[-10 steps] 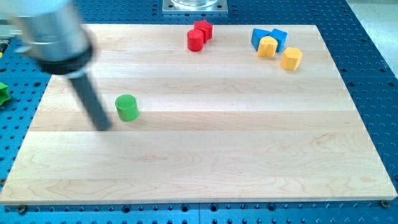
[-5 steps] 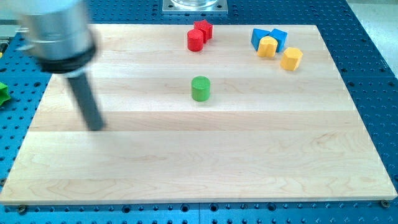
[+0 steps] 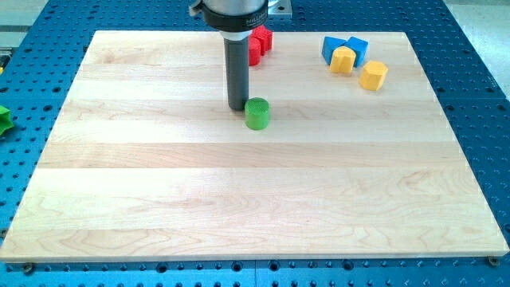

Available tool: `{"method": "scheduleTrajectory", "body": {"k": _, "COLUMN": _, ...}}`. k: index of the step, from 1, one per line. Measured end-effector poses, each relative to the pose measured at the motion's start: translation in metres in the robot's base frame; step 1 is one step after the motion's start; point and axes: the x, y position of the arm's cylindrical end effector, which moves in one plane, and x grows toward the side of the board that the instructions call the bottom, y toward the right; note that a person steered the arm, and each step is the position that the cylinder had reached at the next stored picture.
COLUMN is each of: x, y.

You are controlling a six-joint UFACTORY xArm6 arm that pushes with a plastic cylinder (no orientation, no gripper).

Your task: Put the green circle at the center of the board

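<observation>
The green circle point(image 3: 256, 113) is a short green cylinder standing on the wooden board point(image 3: 255, 199), a little above the board's middle. My tip point(image 3: 237, 108) rests on the board just left of it and slightly toward the view's top, very close or touching. The dark rod rises straight toward the view's top from there.
A red star block point(image 3: 260, 37) and a red block point(image 3: 253, 51), partly hidden by the rod, sit near the top edge. Two blue blocks point(image 3: 344, 46) and two yellow blocks point(image 3: 373, 75) cluster at the top right. A green object point(image 3: 3, 119) lies off the board at left.
The arm swung from the board's left side to just left of the green circle. The green circle went from the left to near the middle earlier and now holds still.
</observation>
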Motion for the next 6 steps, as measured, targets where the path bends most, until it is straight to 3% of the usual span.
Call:
{"method": "scheduleTrajectory", "body": {"k": 3, "x": 0.000, "y": 0.039}}
{"method": "scheduleTrajectory", "body": {"k": 4, "x": -0.024, "y": 0.037}}
{"method": "scheduleTrajectory", "body": {"k": 5, "x": -0.002, "y": 0.090}}
{"method": "scheduleTrajectory", "body": {"k": 6, "x": 0.030, "y": 0.065}}
